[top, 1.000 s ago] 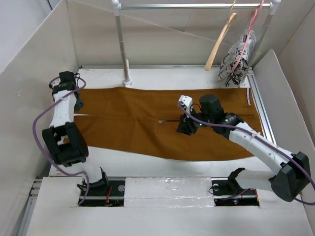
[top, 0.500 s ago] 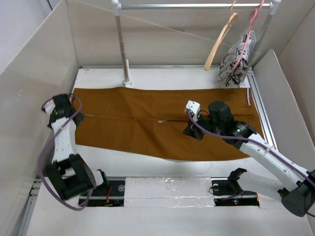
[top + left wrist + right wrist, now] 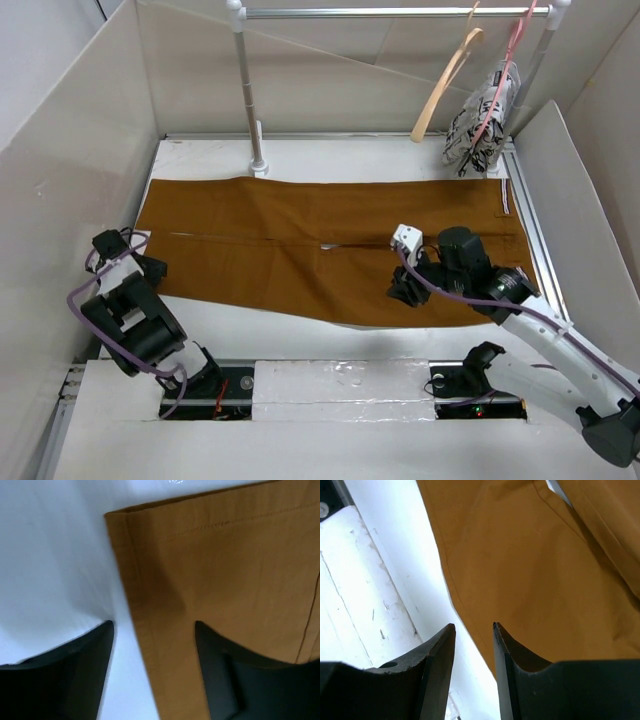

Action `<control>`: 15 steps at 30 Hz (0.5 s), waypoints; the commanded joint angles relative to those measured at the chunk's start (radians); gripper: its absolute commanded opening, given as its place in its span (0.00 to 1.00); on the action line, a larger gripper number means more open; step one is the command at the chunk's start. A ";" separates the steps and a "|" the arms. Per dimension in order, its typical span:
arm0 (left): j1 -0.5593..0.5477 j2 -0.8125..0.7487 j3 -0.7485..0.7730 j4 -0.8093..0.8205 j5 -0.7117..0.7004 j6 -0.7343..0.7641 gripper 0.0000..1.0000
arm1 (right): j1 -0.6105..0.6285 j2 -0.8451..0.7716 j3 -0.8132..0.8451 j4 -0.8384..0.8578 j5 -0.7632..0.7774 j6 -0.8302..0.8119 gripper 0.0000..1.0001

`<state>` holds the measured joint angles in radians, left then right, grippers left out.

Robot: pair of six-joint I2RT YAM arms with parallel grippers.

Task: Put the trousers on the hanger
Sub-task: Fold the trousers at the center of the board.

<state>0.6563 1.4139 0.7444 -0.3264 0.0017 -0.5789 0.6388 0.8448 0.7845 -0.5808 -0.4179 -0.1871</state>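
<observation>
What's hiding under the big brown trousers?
The white table shows around the trousers, so they lie spread flat on it. No lumps show in the cloth, but whatever is right beneath it is covered and can't be seen.

The trousers [image 3: 300, 240] lie flat across the middle of the tabletop [image 3: 350, 160], waistband to the right. At upper right, the hanger [image 3: 440, 90] hangs from the rail [image 3: 380, 13], the patterned cloth [image 3: 480, 120] just right of it. The left gripper [image 3: 142, 263] sits at the trousers' lower-left hem, and the right gripper [image 3: 403, 290] is over their lower edge, right of centre.
</observation>
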 commanded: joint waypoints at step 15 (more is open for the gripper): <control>0.000 -0.162 0.059 -0.014 0.048 0.034 0.00 | -0.425 -0.092 0.004 -0.266 0.126 0.000 0.52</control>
<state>0.6563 1.4086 0.7486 -0.2550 0.0528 -0.5808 0.2874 0.7551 0.7902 -0.7742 -0.3267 -0.1799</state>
